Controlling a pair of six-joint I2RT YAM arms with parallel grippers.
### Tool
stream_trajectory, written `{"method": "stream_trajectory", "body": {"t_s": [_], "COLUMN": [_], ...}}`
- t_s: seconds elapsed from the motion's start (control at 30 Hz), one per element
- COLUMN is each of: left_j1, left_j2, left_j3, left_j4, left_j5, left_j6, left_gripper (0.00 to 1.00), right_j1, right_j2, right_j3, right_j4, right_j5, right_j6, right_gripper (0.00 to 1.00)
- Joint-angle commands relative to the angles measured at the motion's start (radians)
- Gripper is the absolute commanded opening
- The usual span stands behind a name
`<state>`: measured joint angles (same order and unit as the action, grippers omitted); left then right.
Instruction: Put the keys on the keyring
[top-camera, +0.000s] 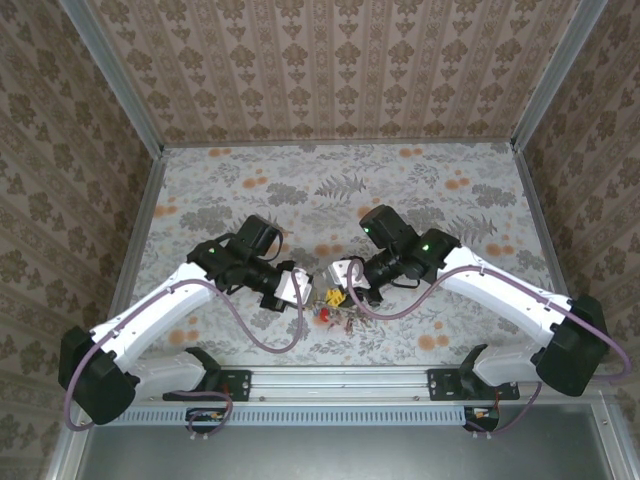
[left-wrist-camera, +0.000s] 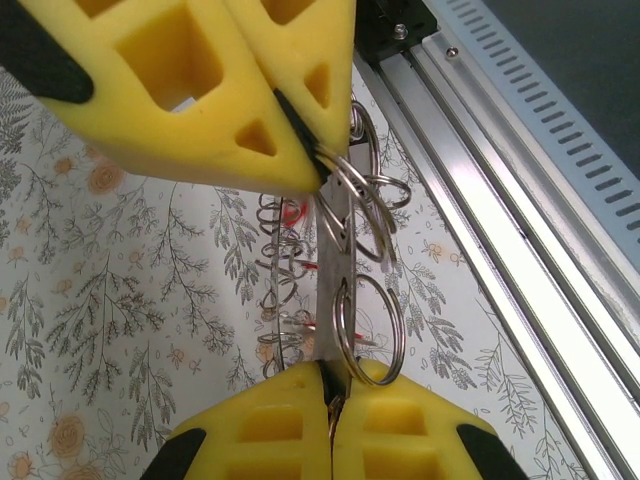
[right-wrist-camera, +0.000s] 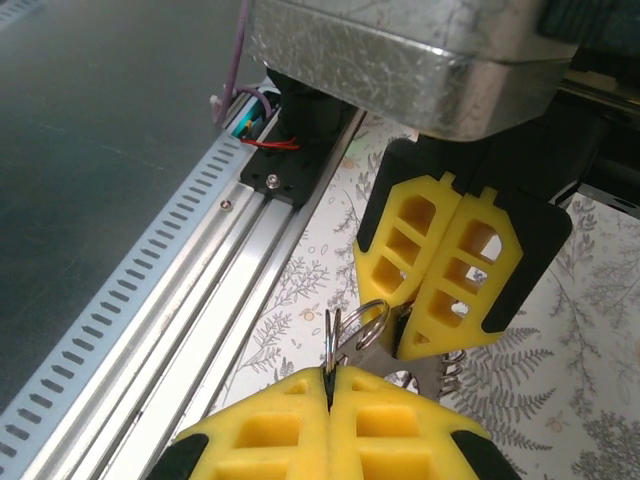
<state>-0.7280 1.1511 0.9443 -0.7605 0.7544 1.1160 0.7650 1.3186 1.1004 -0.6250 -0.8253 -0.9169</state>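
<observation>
Top view: both arms reach in and meet at lower centre of the frame, over the floral table (top-camera: 300, 190).

The left gripper (top-camera: 298, 289) and right gripper (top-camera: 346, 274) sit tip to tip, just apart. The keys (top-camera: 332, 303) are bunched directly below and between them, with a red head visible. It is hard to tell whether they are hanging or resting on the table.

Left wrist view: the left gripper's own fingers (left-wrist-camera: 400, 430), at bottom centre, are fully closed. A flat silver blade (left-wrist-camera: 335, 270) is pinched at their tips. The blade runs straight up to the right gripper's tips at upper centre.

The keyring (left-wrist-camera: 399, 335) loops just right of the blade, beside further silver rings. A wire coil (left-wrist-camera: 280, 270) lies to the left, with red flecks behind it.

Right wrist view: the right gripper's own fingers (right-wrist-camera: 400, 430), at bottom centre, are closed tight. They clamp a thin ring wire seen edge-on. The left gripper's closed tips face them from centre right.

The aluminium rail (right-wrist-camera: 200, 300) runs diagonally at left.
</observation>
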Motion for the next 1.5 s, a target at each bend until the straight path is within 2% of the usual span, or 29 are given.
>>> {"method": "stream_trajectory", "body": {"t_s": [0.0,0.17,0.37,0.4,0.5,0.57,0.6,0.67,0.83,1.1,1.27,1.47], "left_j1": [-0.004,-0.004,-0.004,-0.004,-0.003,-0.003,-0.002,-0.002,0.032,0.035,0.008,-0.078], "left_j2": [-0.014,-0.022,-0.019,-0.019,-0.028,-0.048,-0.059,-0.076,-0.161,-0.275,-0.282,-0.176], "left_j3": [0.051,0.036,0.022,0.018,0.006,-0.018,-0.03,-0.043,-0.078,-0.151,-0.196,-0.201], "left_j4": [0.095,0.134,0.176,0.189,0.221,0.265,0.283,0.293,0.32,0.347,0.441,0.484], "left_j5": [0.072,0.077,0.06,0.054,0.054,0.058,0.058,0.053,0.113,0.099,0.01,-0.155], "left_j6": [0.019,0.007,-0.012,-0.022,-0.052,-0.095,-0.113,-0.141,-0.257,-0.391,-0.472,-0.485], "left_gripper": [0.0,0.0,0.0,0.03,0.22,0.4,0.46,0.53,0.56,0.56,0.56,0.44], "right_j1": [0.017,0.016,0.011,0.007,-0.006,-0.017,-0.02,-0.03,-0.052,-0.072,-0.081,-0.092], "right_j2": [0.022,0.023,0.012,0.005,-0.031,-0.049,-0.054,-0.076,-0.127,-0.16,-0.162,-0.152], "right_j3": [-0.003,-0.066,-0.135,-0.152,-0.219,-0.245,-0.254,-0.284,-0.366,-0.442,-0.468,-0.481], "right_j4": [-0.003,0.141,0.277,0.32,0.463,0.501,0.509,0.555,0.697,0.8,0.83,0.847], "right_j5": [-0.081,-0.142,-0.156,-0.158,-0.133,-0.116,-0.107,-0.093,-0.044,0.029,0.043,0.045], "right_j6": [0.029,0.124,0.211,0.237,0.323,0.341,0.345,0.374,0.457,0.514,0.53,0.539], "right_gripper": [0.0,0.0,0.0,0.0,0.0,0.0,0.0,0.0,0.0,0.0,0.0,0.0]}}
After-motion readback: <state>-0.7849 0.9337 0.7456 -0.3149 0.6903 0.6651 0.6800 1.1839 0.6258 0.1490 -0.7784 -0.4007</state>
